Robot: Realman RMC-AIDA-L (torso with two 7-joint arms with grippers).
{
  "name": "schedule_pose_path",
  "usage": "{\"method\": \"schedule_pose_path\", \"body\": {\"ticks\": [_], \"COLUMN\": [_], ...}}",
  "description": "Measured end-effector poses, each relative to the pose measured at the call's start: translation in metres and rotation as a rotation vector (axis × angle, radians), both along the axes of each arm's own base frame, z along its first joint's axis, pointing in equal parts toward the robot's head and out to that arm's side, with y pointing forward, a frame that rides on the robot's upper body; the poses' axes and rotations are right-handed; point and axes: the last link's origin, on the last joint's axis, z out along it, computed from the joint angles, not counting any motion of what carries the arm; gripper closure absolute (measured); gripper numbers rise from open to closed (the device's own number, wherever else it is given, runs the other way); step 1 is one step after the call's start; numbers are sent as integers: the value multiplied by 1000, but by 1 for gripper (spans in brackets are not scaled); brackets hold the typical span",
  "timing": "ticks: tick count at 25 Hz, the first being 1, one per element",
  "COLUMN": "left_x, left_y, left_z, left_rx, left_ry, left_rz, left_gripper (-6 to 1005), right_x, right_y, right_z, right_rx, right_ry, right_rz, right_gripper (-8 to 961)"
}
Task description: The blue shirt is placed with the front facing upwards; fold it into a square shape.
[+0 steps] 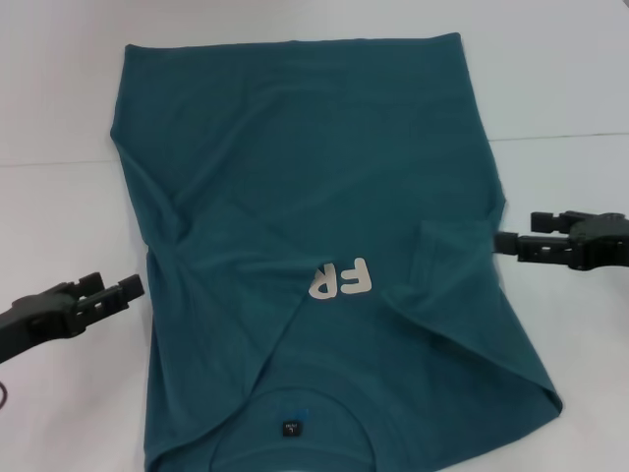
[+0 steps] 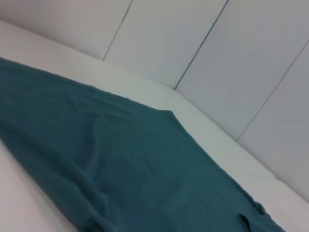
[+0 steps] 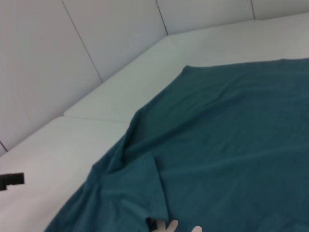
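Observation:
The blue shirt (image 1: 314, 187) lies flat on the white table, collar and dark neck label (image 1: 292, 429) nearest me, hem at the far side. Both sleeves are folded inward over the body, and the white letters "FR" (image 1: 340, 280) show between them. My left gripper (image 1: 123, 287) hovers just off the shirt's left edge, open and empty. My right gripper (image 1: 514, 232) is at the right edge beside the folded sleeve, open, holding nothing. Both wrist views show the shirt's cloth (image 2: 120, 164) (image 3: 227, 135).
The white table (image 1: 59, 118) extends beyond the shirt on the left, right and far sides. Pale wall panels (image 2: 203, 38) (image 3: 111, 34) rise behind the table. A seam line crosses the table surface (image 1: 560, 138).

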Motion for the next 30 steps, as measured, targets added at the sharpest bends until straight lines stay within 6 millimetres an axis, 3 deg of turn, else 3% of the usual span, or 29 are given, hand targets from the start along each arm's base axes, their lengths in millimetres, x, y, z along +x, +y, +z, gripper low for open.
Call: {"method": "schedule_pose_path", "body": {"ticks": [5, 12, 21, 30], "left_x": [-10, -20, -25, -19], "left_y": [-13, -29, -39, -47], "left_z": [10, 24, 22, 22], "left_rx": [-89, -223, -350, -466], "left_ry": [-15, -155, -178, -166], "left_rz": [38, 226, 365, 418], "left_gripper": [169, 170, 170, 171], "right_x": [-4, -12, -12, -11], "right_y": [-1, 10, 19, 24], "right_z": [4, -1, -11, -21], "right_rx": [-4, -28, -44, -49], "right_ry": [11, -31, -71, -95], "right_rz": [-8, 8, -3, -3], "right_gripper": [26, 26, 26, 25]}}
